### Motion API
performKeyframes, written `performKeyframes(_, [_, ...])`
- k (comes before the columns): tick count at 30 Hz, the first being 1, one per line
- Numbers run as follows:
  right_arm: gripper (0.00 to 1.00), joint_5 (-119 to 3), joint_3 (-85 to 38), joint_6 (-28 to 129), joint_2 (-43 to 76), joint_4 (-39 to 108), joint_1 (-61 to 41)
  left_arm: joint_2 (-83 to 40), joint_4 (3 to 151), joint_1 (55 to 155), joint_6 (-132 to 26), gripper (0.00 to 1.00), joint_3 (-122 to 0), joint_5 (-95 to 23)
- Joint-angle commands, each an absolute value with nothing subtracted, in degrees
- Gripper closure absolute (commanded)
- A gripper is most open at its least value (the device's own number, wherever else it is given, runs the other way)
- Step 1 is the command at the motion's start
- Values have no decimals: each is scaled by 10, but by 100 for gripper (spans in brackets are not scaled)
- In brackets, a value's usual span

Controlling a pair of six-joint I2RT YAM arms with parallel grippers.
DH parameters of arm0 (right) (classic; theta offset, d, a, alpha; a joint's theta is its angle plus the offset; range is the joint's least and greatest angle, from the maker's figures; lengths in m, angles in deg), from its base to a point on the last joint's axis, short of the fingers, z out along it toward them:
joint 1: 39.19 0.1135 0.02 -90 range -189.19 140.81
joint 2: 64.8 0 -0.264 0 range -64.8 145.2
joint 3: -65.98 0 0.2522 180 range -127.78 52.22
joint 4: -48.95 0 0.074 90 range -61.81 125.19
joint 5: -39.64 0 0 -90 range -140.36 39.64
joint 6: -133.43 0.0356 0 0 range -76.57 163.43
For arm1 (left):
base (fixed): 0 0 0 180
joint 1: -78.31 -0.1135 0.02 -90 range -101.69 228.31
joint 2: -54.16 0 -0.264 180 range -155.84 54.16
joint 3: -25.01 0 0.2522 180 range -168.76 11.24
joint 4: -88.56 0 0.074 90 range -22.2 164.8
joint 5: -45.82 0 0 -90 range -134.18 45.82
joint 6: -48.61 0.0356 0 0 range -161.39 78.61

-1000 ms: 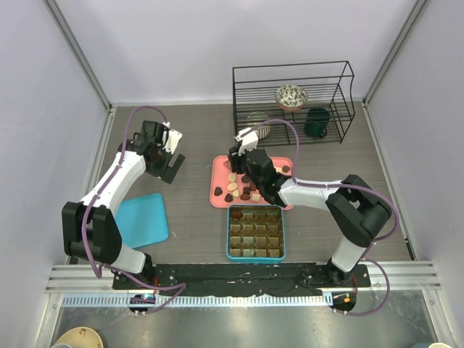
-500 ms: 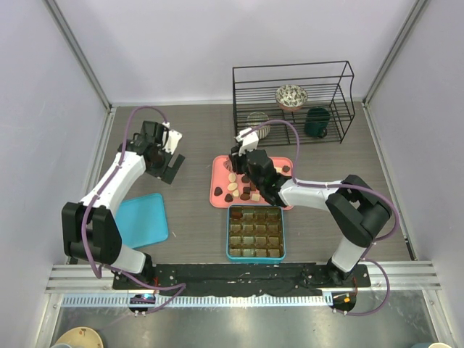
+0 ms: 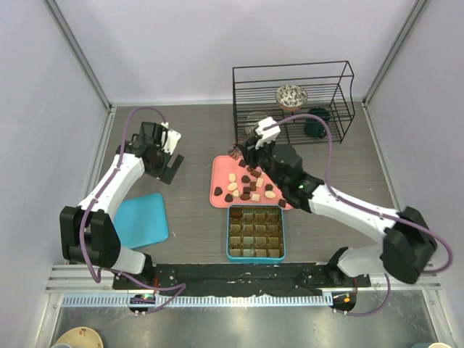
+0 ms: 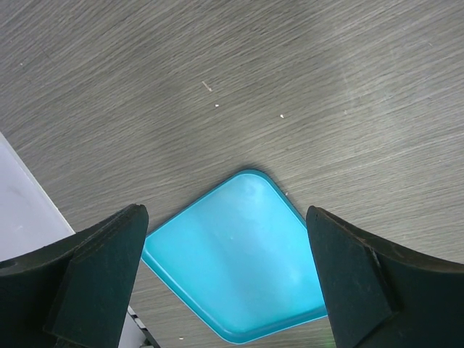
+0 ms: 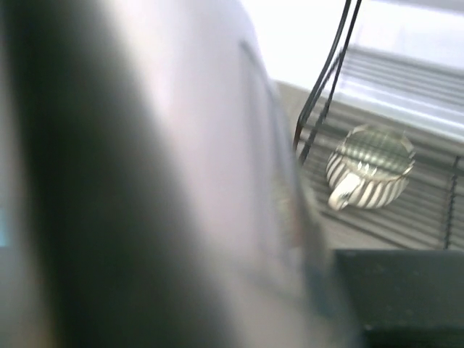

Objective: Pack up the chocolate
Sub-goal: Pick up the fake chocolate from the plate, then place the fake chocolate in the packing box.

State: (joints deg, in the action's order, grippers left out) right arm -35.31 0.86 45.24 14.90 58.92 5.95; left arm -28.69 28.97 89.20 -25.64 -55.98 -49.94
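Bearing no readable writing: chocolate (image 3: 246, 190), pink tray (image 3: 217, 190), teal box (image 3: 255, 254).

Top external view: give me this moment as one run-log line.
right gripper: raised at pink tray's far edge, grip unclear | left gripper: open, empty | chocolates: on tray | teal box: unfilled

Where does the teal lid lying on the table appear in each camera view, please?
Top external: teal lid at lower left, beside the left arm's base.
Left wrist: bottom centre, between the open left pincer's fingers.
Right wrist: not in it.
Shared landmark: grey woodgrain table.
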Motion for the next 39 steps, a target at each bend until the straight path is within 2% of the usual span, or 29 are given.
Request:
performKeyframes(1, [84,-391,26,460,47,538,58,-263,303,892,-250,4,-556,-506])
performKeyframes(9, [86,-447,74,501,-124,384,59,-258,302,892,-250,5,-550,-502])
performKeyframes(18, [88,-497,88,534,-203,239,60,-258,299,892,-255,5,-553,-499])
performKeyframes(30, [87,-579,119,570,-205,239,62,-262,290,892,-257,6,-561,-494])
performKeyframes(39, [85,-570,144,571,-192,280,66,-259,289,893,-251,6,-558,-495])
